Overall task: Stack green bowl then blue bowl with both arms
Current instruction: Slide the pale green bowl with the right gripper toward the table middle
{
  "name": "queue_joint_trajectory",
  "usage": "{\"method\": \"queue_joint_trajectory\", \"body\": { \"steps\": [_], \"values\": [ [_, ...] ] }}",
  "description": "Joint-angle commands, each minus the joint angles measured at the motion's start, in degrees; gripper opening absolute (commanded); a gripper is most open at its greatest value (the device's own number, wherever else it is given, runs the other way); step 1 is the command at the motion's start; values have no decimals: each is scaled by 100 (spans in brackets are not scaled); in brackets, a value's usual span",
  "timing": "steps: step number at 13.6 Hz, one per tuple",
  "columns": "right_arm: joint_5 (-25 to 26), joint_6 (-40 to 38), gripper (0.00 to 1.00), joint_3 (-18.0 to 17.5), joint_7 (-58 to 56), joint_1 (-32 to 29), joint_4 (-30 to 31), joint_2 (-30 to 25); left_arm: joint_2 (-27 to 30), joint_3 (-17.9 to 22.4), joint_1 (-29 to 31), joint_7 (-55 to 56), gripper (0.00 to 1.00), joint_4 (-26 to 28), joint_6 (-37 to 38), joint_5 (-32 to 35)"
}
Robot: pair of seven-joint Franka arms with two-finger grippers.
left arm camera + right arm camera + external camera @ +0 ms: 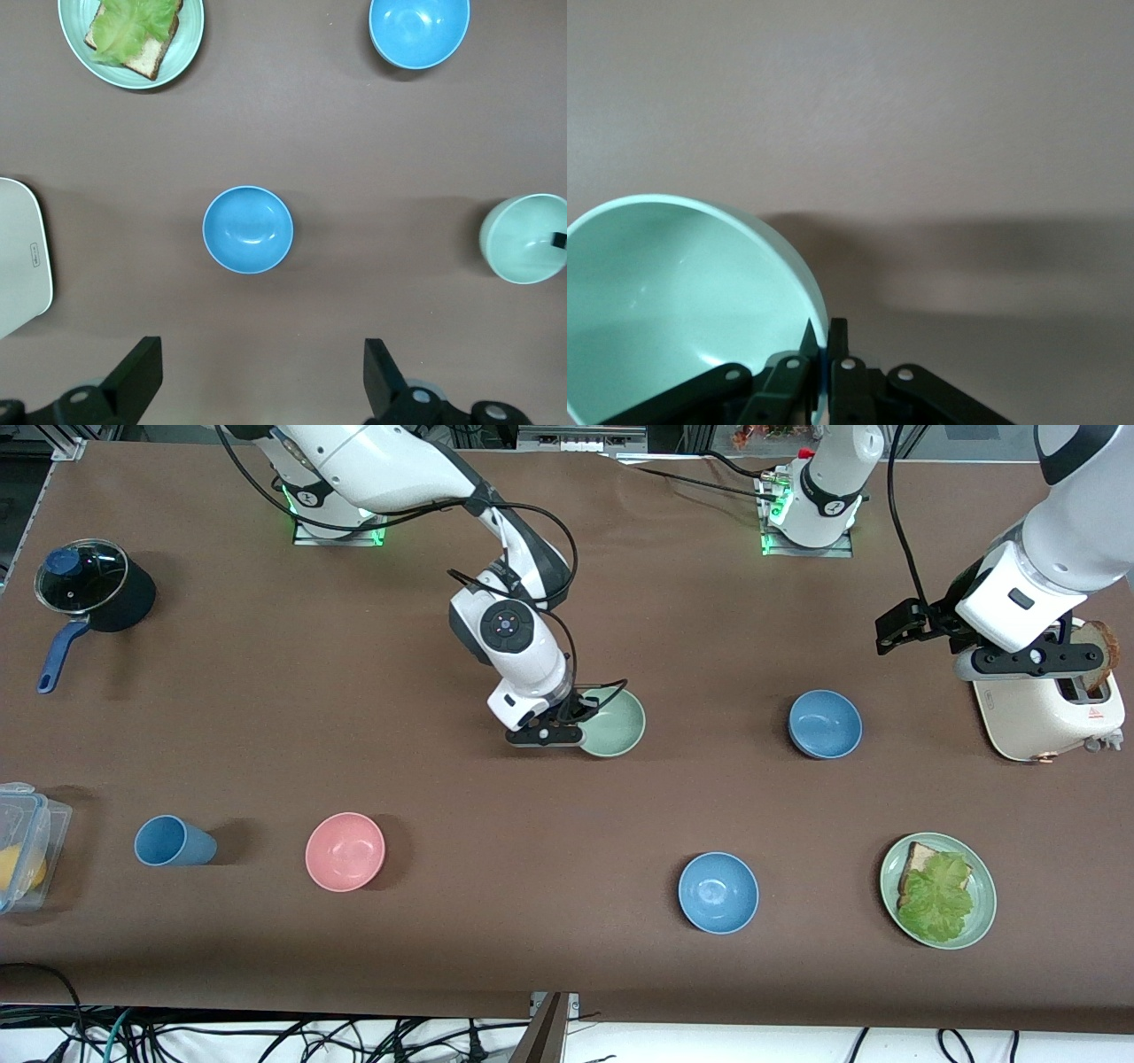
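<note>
The pale green bowl [616, 724] is at the middle of the table. My right gripper [580, 716] is shut on its rim [819, 341] at the side toward the right arm's end, one finger inside the green bowl [673, 292] and one outside. The duller blue bowl [825, 724] stands upright beside it, toward the left arm's end. My left gripper [897, 631] hangs open and holds nothing, above the table between that bowl and the toaster. In the left wrist view the blue bowl [247, 229] lies ahead of the open left gripper [261, 359], and the green bowl [527, 239] shows at the edge.
A brighter blue bowl [718, 892] and a green plate with bread and lettuce [982, 921] lie nearer the front camera. A white toaster [1050, 713] stands at the left arm's end. A pink bowl [345, 851], blue cup [174, 841], plastic box [27, 841] and lidded pot [93, 589] are toward the right arm's end.
</note>
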State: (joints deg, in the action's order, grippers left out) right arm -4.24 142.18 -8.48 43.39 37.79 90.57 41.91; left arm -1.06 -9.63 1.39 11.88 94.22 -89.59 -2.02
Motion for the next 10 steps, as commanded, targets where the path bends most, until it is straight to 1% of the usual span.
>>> {"method": "queue_joint_trajectory", "body": {
  "steps": [1,3,4,5,6,8,10],
  "values": [
    [134,143,0,118,362,229,-189,168,36,5,28,-10,100,-26,82,-141],
    [152,143,0,127,494,272,-180,168,36,5,28,-10,100,-26,82,-141],
    [152,143,6,153,495,282,-180,177,36,5,28,-10,100,-26,82,-141],
    [143,143,59,153,512,282,-180,168,36,5,28,-10,100,-26,82,-141],
    [143,135,99,162,582,282,-180,168,36,5,28,-10,100,-26,82,-141],
    [143,100,100,180,679,273,-189,116,36,5,37,-10,100,-26,82,-141],
    [152,-232,100,320,670,255,-180,-103,36,5,28,-10,100,-26,82,-141]
  ]
}}
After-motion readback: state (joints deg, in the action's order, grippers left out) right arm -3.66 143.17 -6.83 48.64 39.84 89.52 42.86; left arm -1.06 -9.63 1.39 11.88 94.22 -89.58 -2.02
